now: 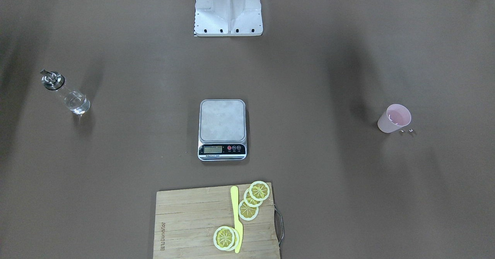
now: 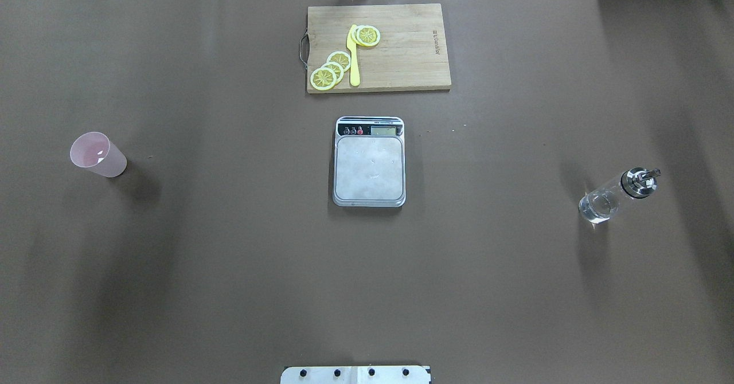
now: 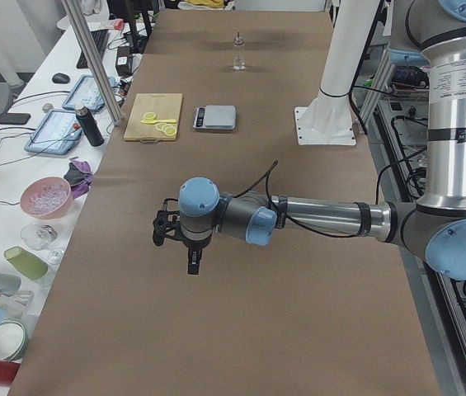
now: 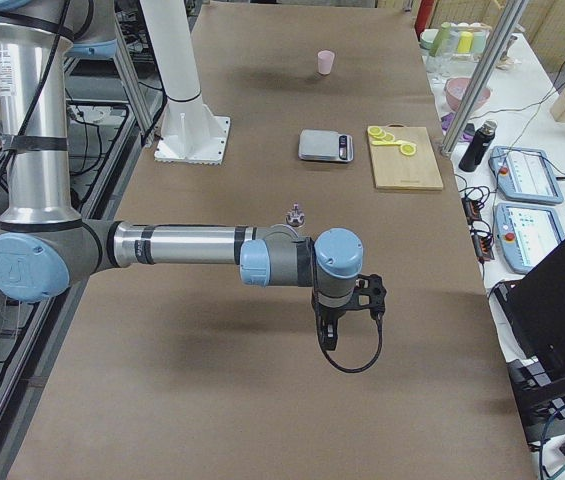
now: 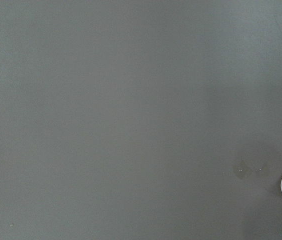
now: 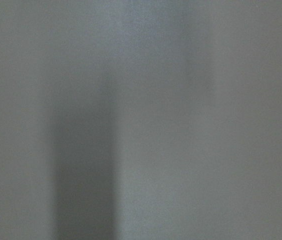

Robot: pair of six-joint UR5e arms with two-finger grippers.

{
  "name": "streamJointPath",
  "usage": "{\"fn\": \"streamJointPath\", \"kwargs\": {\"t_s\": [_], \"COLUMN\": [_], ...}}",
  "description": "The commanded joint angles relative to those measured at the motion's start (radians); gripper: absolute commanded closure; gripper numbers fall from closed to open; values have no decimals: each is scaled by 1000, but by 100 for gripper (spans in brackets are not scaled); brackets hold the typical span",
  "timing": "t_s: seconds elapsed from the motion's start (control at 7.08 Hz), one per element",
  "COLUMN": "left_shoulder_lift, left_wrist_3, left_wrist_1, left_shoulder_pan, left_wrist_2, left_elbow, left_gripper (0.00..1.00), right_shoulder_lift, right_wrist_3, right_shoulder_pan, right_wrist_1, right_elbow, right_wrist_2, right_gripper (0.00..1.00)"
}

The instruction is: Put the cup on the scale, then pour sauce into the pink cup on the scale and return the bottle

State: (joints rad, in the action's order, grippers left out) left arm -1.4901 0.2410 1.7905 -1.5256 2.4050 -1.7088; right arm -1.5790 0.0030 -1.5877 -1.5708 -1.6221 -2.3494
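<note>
Both arms stretch out level over the table's ends, left gripper (image 3: pixel 192 266) and right gripper (image 4: pixel 328 340) pointing down, and honestly I can't tell how open they are. Cup (image 2: pixel 97 155) sits near the left edge, bottle (image 2: pixel 616 196) near the right edge, scale (image 2: pixel 370 169) in the middle.

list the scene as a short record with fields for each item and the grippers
scale: centre of table, platform bare
cup: upright, robot's left side, off the scale
bottle: upright, robot's right side, clear liquid inside
cutting board: beyond scale, holds lemon slices and yellow knife
left gripper: above table, state cannot tell
right gripper: above table, state cannot tell
</note>
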Motion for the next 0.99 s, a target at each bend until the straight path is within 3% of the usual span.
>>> {"fn": "streamJointPath", "kwargs": {"t_s": [0.0, 0.14, 0.42, 0.71, 0.85], "left_shoulder_lift": [8, -7, -102, -174, -217], "left_wrist_3": [-3, 6, 35, 220, 316], "left_wrist_1": [-3, -14, -155, -169, -168], "left_shoulder_pan": [-1, 7, 12, 109, 163], "left_wrist_2": [2, -6, -7, -9, -9], "left_elbow": [-11, -9, -21, -35, -37], "left_gripper": [1, 1, 1, 1, 1], "right_shoulder_lift": [-1, -3, -3, -21, -79], "right_wrist_3": [0, 2, 2, -14, -5], "right_shoulder_pan": [0, 0, 0, 0, 2], "right_wrist_1": [0, 0, 0, 26, 167], "right_elbow": [1, 1, 1, -8, -2], "right_wrist_2": [-4, -7, -5, -7, -11], "right_gripper": [0, 0, 0, 0, 0]}}
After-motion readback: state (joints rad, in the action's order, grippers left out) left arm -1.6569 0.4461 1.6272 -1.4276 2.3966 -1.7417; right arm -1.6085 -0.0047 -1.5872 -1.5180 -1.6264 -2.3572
